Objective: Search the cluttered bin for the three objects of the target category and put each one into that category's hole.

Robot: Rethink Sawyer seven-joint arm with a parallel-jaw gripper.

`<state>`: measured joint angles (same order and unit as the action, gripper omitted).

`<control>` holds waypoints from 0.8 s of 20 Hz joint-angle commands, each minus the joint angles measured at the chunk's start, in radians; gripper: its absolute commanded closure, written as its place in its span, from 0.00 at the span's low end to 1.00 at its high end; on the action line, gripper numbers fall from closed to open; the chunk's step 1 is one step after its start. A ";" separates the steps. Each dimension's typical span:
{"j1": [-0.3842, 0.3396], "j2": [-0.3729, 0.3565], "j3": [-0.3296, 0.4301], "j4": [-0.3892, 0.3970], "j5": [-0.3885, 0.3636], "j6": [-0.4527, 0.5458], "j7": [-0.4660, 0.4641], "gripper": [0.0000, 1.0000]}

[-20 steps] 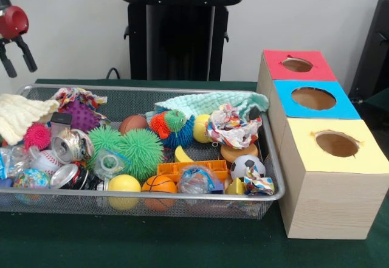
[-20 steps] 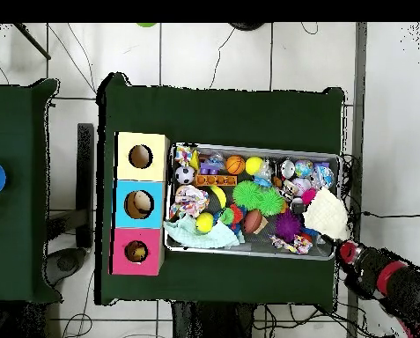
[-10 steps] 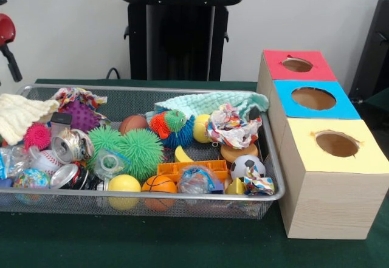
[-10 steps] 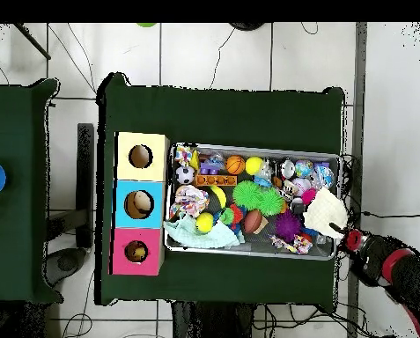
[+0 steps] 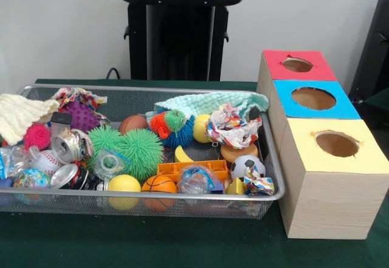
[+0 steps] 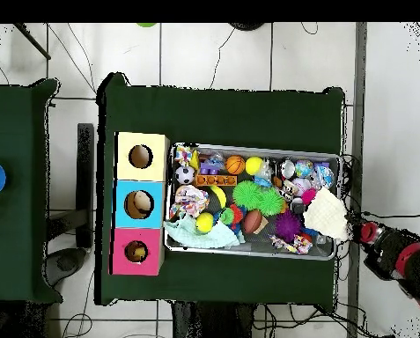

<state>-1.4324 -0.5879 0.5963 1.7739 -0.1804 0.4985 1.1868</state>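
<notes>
A wire mesh bin (image 5: 146,89) holds a jumble: a yellow ball (image 5: 124,183), a small basketball (image 5: 159,185), a soccer ball (image 5: 247,166), a baseball (image 5: 45,160), green spiky balls (image 5: 141,151), crushed cans (image 5: 70,145), crumpled paper (image 5: 232,126) and cloths. To its right stands a wooden box with a red hole (image 5: 297,65), a blue hole (image 5: 313,98) and a yellow hole (image 5: 337,143). The front view has no arm in it. From overhead my gripper (image 6: 364,232) hangs outside the bin's right end (image 6: 339,204), off the table edge, carrying nothing that I can see.
A cream knitted cloth (image 5: 18,115) drapes over the bin's left rim, and a mint cloth (image 5: 209,103) lies along its back. The green table (image 6: 222,110) ends just right of the bin. A second green table (image 6: 15,176) stands left of the box, seen from overhead.
The arm has drawn back from the bin's corner. It left the front view at the left edge and slid right, off the table, in the overhead view. The bin's contents are unmoved.
</notes>
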 commanded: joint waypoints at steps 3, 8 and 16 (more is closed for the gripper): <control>0.026 0.016 -0.032 -0.081 -0.049 0.022 0.028 0.00; 0.025 0.008 -0.029 -0.064 -0.045 0.019 0.037 0.00; 0.004 0.015 -0.061 0.026 -0.071 -0.040 0.068 0.00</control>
<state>-1.4349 -0.5876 0.5898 1.7532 -0.1806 0.4975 1.1868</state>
